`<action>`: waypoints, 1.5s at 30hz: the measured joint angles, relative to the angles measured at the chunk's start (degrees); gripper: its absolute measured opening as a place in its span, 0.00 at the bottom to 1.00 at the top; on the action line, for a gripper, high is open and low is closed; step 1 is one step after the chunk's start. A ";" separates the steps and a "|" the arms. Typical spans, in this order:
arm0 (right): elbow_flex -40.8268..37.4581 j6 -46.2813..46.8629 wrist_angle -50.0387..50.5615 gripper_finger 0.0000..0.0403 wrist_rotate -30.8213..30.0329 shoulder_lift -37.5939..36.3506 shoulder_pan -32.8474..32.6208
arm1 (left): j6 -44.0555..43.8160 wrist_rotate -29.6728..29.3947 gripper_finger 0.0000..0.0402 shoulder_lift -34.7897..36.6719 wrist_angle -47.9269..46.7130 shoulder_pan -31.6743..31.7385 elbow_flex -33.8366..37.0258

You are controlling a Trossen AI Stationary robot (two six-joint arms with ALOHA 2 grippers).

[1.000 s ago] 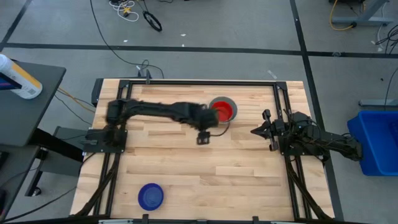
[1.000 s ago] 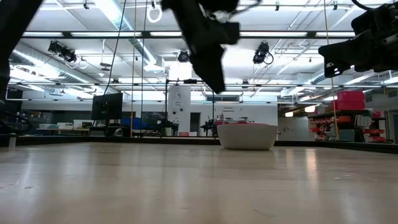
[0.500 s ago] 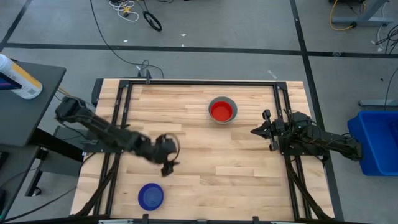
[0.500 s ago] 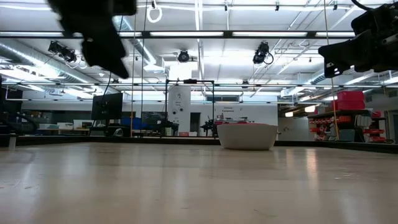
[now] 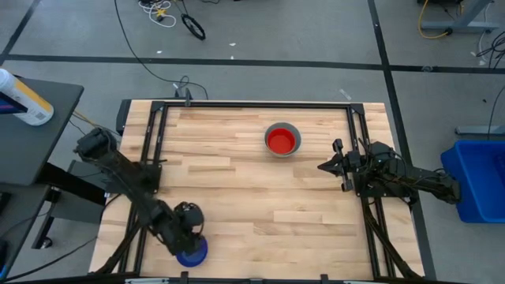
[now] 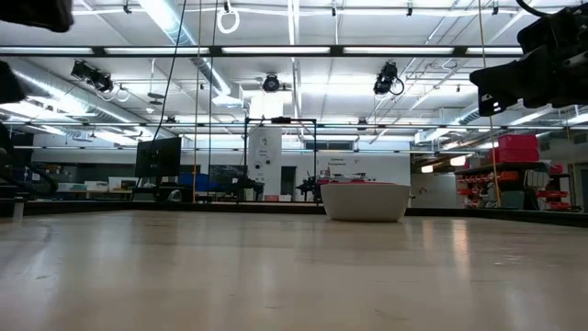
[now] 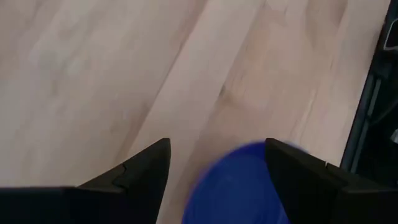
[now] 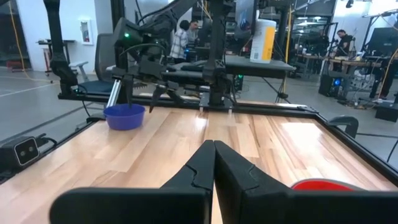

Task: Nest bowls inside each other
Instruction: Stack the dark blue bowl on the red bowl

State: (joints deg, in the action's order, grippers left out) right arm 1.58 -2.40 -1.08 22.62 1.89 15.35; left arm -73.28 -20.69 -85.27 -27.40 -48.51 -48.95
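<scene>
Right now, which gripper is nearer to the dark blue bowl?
Left. The left gripper hangs open just over the dark blue bowl at the table's near left. The right gripper, shut, waits far off at the right edge.

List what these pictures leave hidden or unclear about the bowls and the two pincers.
- Bowl stack: high view shows only red inside a grey rim; any bowls nested beneath are covered.
- Dark blue bowl: high view, partly covered by the left pincer; left wrist view cuts it off at the edge; absent from the low view.
- Right pincer: shut, beside the stack; only part of that arm enters the low view.
</scene>
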 joint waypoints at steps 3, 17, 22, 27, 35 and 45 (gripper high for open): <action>0.00 0.00 0.06 0.03 -0.01 0.00 -0.01 | -4.48 -1.07 0.66 0.00 -2.09 -2.36 -0.02; 0.00 0.01 0.02 0.03 -0.01 0.00 -0.02 | -11.28 -0.86 0.66 -0.06 -4.89 -6.56 0.00; 0.00 -0.01 0.02 0.03 -0.01 0.00 0.00 | -11.40 -0.90 0.66 -0.11 -1.29 -6.56 1.41; 0.00 0.01 0.02 0.03 -0.01 0.00 -0.02 | -12.49 -0.75 0.66 -0.13 2.62 -6.56 4.63; 0.00 0.01 0.02 0.03 -0.01 0.00 -0.02 | -13.08 -1.16 0.66 -0.13 4.42 -6.56 6.10; 0.00 -0.01 0.02 0.03 -0.01 0.00 -0.02 | -11.59 -1.61 0.36 -1.17 4.93 -6.51 6.08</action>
State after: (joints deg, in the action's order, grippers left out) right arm 1.58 -2.41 -1.06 22.61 1.89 15.33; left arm -84.87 -22.30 -86.45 -22.47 -55.01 -42.87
